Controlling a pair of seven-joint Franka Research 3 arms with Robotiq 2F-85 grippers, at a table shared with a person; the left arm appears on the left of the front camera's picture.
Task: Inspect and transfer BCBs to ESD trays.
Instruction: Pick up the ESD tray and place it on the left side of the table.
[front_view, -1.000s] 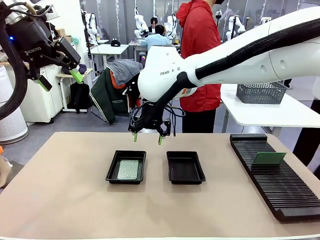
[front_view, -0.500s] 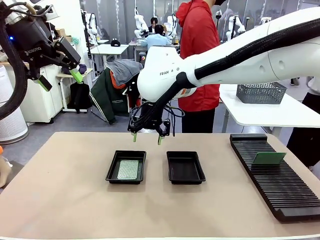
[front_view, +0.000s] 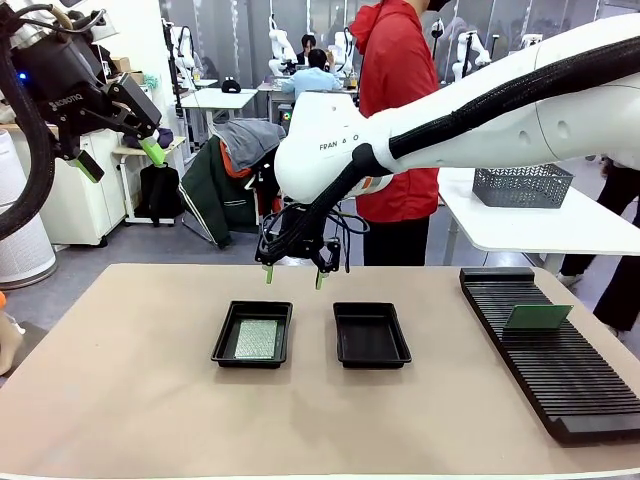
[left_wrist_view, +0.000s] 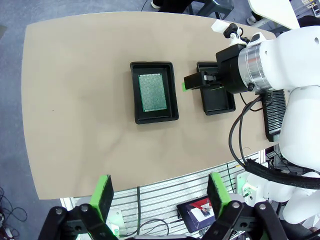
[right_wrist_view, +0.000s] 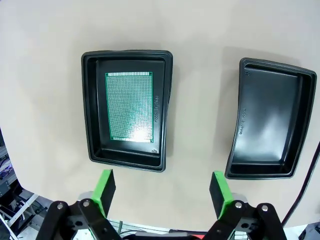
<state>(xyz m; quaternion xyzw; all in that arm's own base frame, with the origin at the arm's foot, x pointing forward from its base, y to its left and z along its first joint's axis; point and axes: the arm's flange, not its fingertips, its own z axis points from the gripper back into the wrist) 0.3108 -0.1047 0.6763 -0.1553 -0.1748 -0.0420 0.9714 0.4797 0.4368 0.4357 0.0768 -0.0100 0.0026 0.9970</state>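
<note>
Front view has the left fingers (front_view: 152, 152) raised high at the picture's left, well clear of the desk (front_view: 120, 400), spread apart and holding nothing. The right fingers (front_view: 319, 280) hang open above the desk near the far ends of two black trays, gripping nothing either. One green board (front_view: 257, 339) lies flat inside the left tray (front_view: 250, 363); the right tray (front_view: 371, 363) shows a bare glossy floor. A second green board (front_view: 537, 316) stands tilted in the ribbed black rack (front_view: 570, 390), its lower edge sunk among the slots, and the rack runs off the right edge. In the left wrist view the right arm's wrist covers part of the right tray. A person in a red jacket (front_view: 400, 120) stands beyond the desk, legs hidden behind it.
</note>
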